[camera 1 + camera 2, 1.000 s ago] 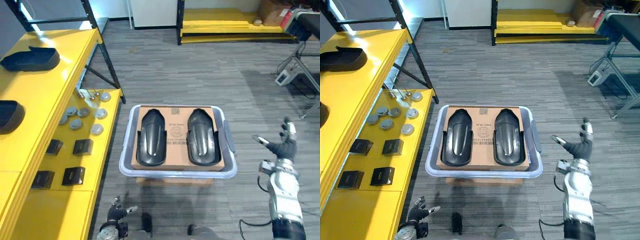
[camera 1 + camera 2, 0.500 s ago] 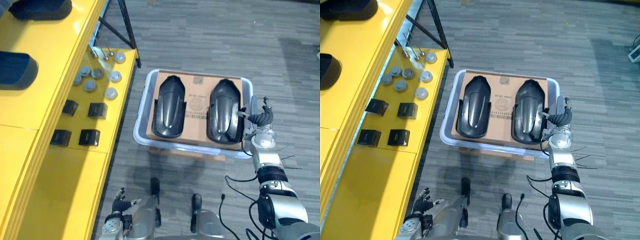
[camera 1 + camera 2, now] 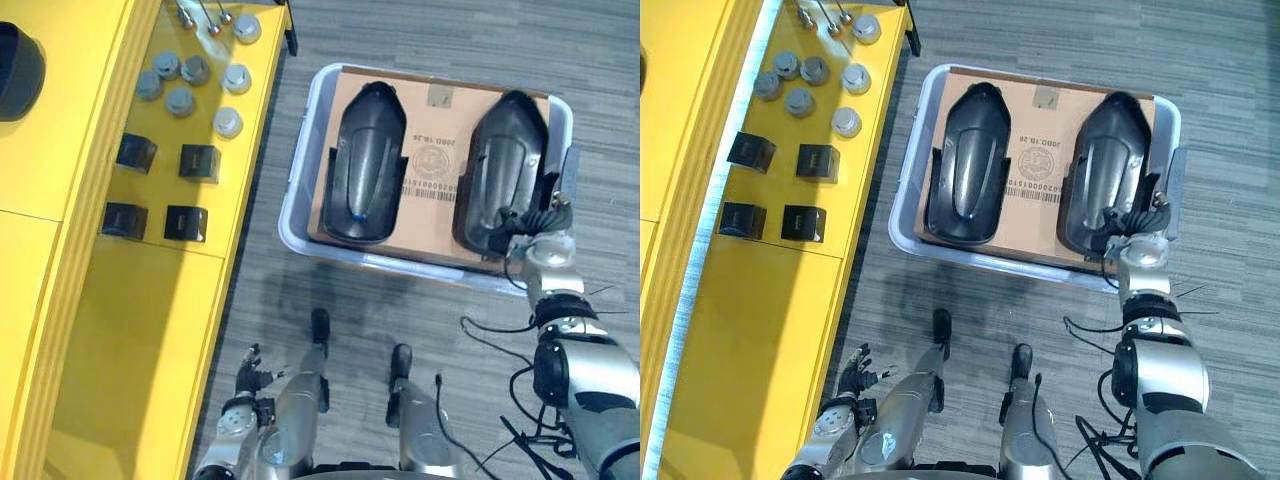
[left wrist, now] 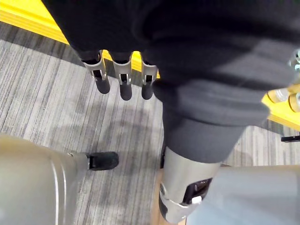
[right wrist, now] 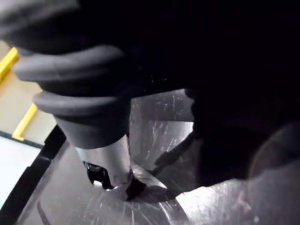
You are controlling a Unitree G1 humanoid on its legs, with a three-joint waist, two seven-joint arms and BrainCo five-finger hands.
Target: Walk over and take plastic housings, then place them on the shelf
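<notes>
**Hazard and object state.** The glossy black, domed plastic left housing (image 3: 365, 165) and right housing (image 3: 505, 160) lie side by side on a brown cardboard sheet (image 3: 430, 195) inside a pale grey plastic tote (image 3: 297, 195) on a cardboard box. The right hand (image 3: 536, 222) touches the right housing's near end; its fingers are closing. The left hand (image 3: 247, 372) hangs relaxed and empty. A hold at the end alone may slip on the slick curved shell.

Grey discs (image 3: 181, 101) near black boxes (image 3: 200, 162); cardboard (image 3: 432, 165) inside tote (image 3: 293, 190)
</notes>
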